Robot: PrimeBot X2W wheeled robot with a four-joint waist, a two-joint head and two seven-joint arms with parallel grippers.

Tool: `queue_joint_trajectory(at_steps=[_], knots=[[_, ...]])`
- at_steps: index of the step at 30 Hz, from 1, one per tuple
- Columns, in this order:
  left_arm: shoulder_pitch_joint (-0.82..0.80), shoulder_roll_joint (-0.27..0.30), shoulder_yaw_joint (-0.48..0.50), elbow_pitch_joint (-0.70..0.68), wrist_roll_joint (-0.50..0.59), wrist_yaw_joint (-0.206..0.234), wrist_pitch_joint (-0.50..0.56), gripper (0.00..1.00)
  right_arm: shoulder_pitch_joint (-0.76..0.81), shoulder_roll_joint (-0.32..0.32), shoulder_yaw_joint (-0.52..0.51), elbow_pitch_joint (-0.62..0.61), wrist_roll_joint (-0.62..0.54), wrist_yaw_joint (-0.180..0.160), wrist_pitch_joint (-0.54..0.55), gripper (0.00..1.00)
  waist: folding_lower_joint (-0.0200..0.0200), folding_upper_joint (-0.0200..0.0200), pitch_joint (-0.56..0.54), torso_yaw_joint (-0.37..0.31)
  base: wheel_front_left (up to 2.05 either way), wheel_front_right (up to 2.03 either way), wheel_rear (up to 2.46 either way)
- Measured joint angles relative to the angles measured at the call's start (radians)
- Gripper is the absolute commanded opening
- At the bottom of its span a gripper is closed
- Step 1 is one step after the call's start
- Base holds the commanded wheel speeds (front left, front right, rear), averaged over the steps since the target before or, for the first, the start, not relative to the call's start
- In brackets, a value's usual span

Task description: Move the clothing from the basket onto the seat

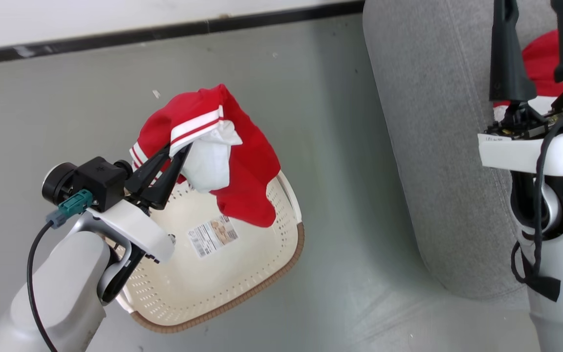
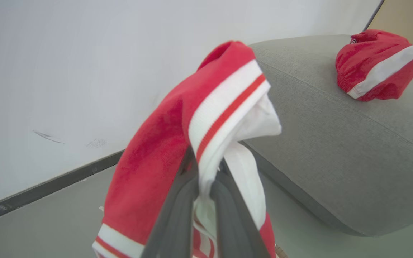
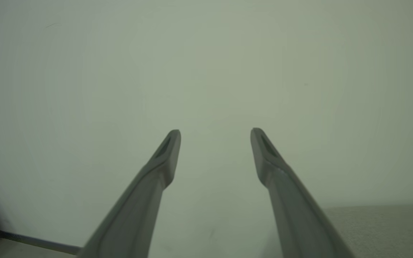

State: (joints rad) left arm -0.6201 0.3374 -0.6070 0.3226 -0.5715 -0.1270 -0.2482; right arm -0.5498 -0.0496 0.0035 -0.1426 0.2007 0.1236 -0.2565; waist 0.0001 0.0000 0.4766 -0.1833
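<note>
A red garment with white bands [image 1: 247, 161] hangs lifted over the cream-white basket [image 1: 242, 288], pinched in my left gripper [image 1: 181, 149], which is shut on its striped trim. From the left wrist, the fingers [image 2: 177, 215] close on the same clothing [image 2: 163, 150], which drapes over them. A second red-and-white garment [image 2: 375, 64] lies on the grey seat [image 2: 335, 143], partly hidden behind my right gripper [image 1: 538, 10]. That gripper is raised over the seat [image 1: 438, 146]. It stands open and empty [image 3: 215, 134], facing a pale wall.
The basket's bottom is bare apart from a label [image 1: 212, 236]. Grey floor [image 1: 340, 146] separates the basket from the seat. A white wall with a dark baseboard [image 1: 164, 32] runs behind.
</note>
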Motion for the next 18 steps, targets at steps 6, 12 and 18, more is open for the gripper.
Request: queue_joint_trajectory(at_steps=[6, 12, 18], knots=[[0.019, -0.013, 0.026, -0.065, -0.009, 0.000, 0.000, 0.00, 0.045, 0.000, 0.001, 0.019, -0.009, 0.000, 0.000, 1.00, 0.0000, 0.0000, -0.063, 0.020, 0.00, 0.00, 0.00], [0.028, -0.013, 0.040, -0.105, -0.010, 0.000, -0.001, 0.00, 0.090, 0.000, 0.012, 0.042, -0.016, 0.000, 0.000, 1.00, 0.0000, 0.0000, -0.125, 0.038, 0.00, 0.00, 0.00], [0.035, -0.018, 0.045, -0.137, -0.020, 0.005, -0.001, 0.00, 0.146, 0.000, 0.031, 0.069, -0.006, 0.000, 0.000, 1.00, 0.0000, 0.0000, -0.185, 0.055, 0.00, 0.00, 0.00]])
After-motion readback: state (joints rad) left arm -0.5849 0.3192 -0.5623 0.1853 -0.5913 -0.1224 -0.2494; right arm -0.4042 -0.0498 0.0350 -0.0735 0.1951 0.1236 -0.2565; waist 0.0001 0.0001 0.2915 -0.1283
